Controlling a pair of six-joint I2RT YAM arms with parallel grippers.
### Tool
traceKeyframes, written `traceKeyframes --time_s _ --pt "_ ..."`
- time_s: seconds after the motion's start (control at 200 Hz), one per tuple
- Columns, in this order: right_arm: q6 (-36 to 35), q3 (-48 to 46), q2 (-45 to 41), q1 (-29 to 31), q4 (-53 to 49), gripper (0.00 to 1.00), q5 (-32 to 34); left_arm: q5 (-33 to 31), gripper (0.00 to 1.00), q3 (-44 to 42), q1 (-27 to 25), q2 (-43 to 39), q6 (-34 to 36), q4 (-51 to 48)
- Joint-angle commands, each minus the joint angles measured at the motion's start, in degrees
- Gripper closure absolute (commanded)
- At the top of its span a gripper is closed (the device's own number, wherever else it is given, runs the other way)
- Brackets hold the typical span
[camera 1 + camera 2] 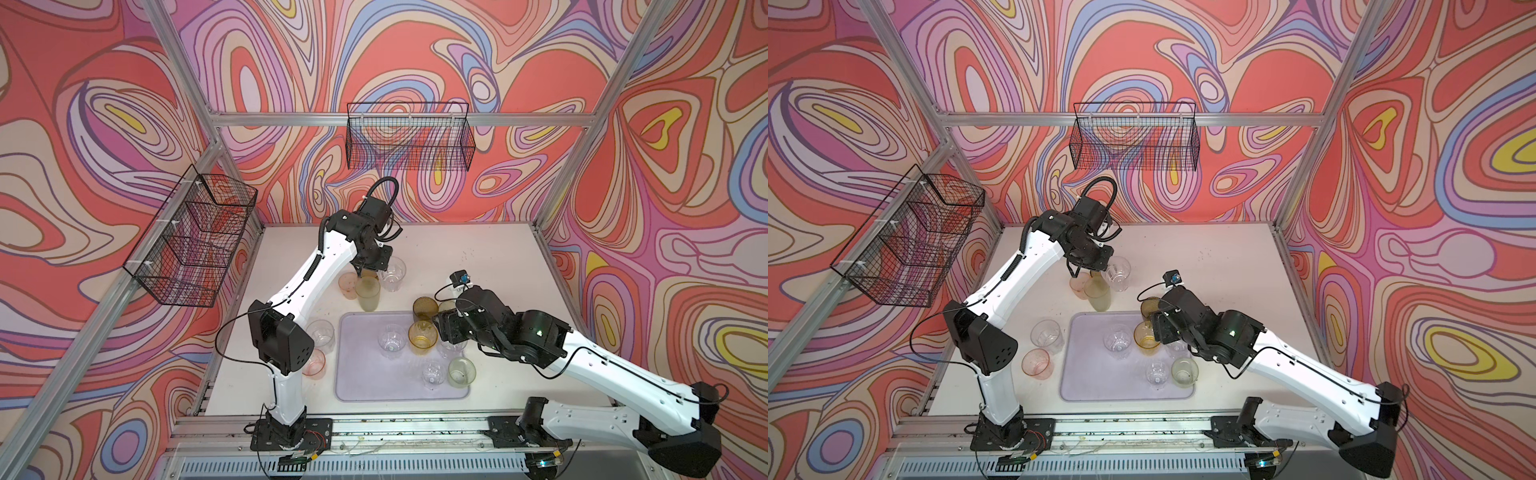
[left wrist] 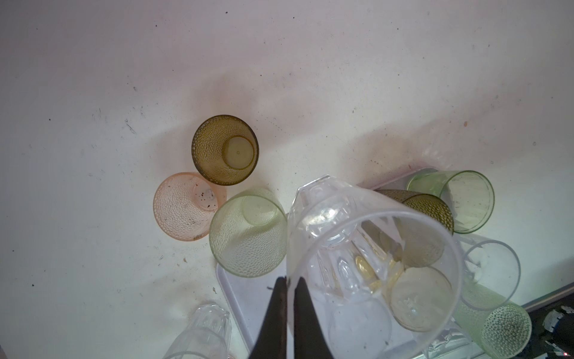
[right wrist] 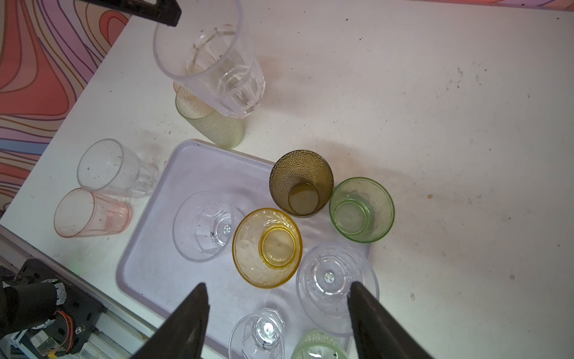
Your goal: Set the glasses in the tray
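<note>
Tray [image 1: 361, 376]: lies on the worktop [image 1: 478, 257] by the front rail [image 1: 415, 428]. Its left end is bare. The left wrist view shows much of it, behind the glasses.
On the tray: clear faceted tumbler [image 1: 392, 338], amber tumbler [image 1: 422, 337], small clear tumbler [image 1: 433, 374] and pale green tumbler [image 1: 461, 372] stand upright, close together.
Right gripper [image 3: 278, 285]: jaws spread wide, gripping nothing, over the tray's right part. The wrist hides them in both top views.
Squat clear glass [image 3: 329, 276]: at the tray's right edge. One jaw overlaps it in the right wrist view; contact cannot be told.
Olive tumbler [image 3: 301, 183]: at the tray's far edge. Whether it is on or off the tray cannot be told.
Pink tumbler [image 1: 318, 368]: left of the tray, half hidden by the left arm [image 1: 282, 336].
Left gripper [image 2: 289, 298]: jaws pinching the rim of the held clear tumbler [image 2: 366, 248], beyond the tray's far edge. Its base is lifted off the worktop.
Far olive glass [image 2: 225, 149]: plain in the left wrist view, mostly hidden by the left gripper in both top views.
Open room: the far right worktop is the widest bare stretch.
</note>
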Motion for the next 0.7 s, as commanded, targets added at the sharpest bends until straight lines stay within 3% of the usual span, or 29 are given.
traceKeyframes --time_s 0.0,0.696 --pt "0.3 -0.8 -0.8 -0.2 0.2 0.26 1.2 0.6 1.00 -2.3 0.3 -3.3 -1.5 -1.7" --pt "0.0 0.3 1.0 -0.3 -0.1 0.27 0.4 4.4 1.00 -16.4 -1.4 -8.7 -4.1 3.8"
